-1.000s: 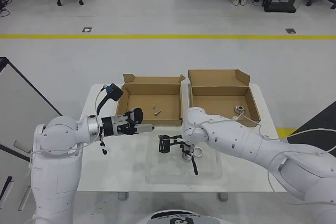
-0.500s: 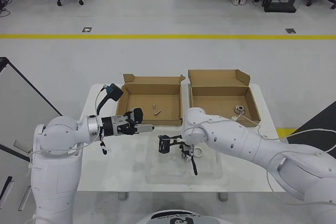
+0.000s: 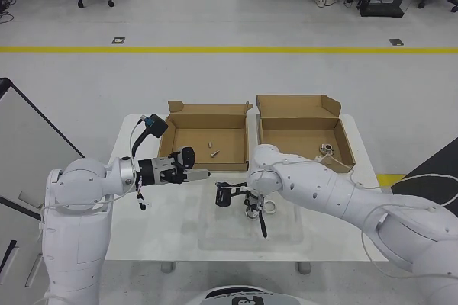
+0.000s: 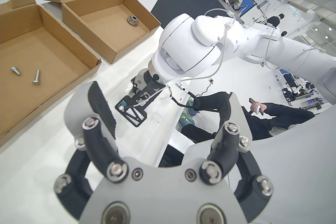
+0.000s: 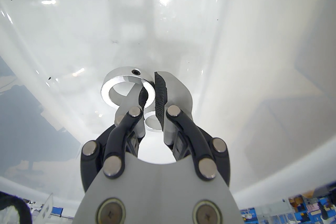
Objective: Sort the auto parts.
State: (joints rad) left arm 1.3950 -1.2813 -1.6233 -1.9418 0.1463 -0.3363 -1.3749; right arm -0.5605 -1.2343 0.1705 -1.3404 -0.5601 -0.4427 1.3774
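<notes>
A silver metal ring (image 5: 115, 83) lies in the clear plastic tray (image 3: 286, 232) at the table's front middle. My right gripper (image 5: 151, 88) is shut on the ring's wall, one finger inside it and one outside; from above this gripper (image 3: 252, 210) sits low in the tray. A second round metal piece (image 5: 152, 124) shows just behind the fingers. My left gripper (image 3: 202, 174) hangs open and holds nothing, over the table beside the front edge of the left cardboard box (image 3: 165, 141). Two bolts (image 4: 36, 77) lie in that box. A round flange (image 4: 132, 20) rests in the right box (image 3: 343, 145).
The two open cardboard boxes stand side by side at the back of the white table (image 3: 149, 221), flaps up. My right arm (image 4: 199, 46) crosses the table's middle from the right. A person's dark sleeves and hand (image 4: 258, 108) show past the table's edge.
My right gripper has shifted very slightly to the left inside the tray. The left arm has kept still.
</notes>
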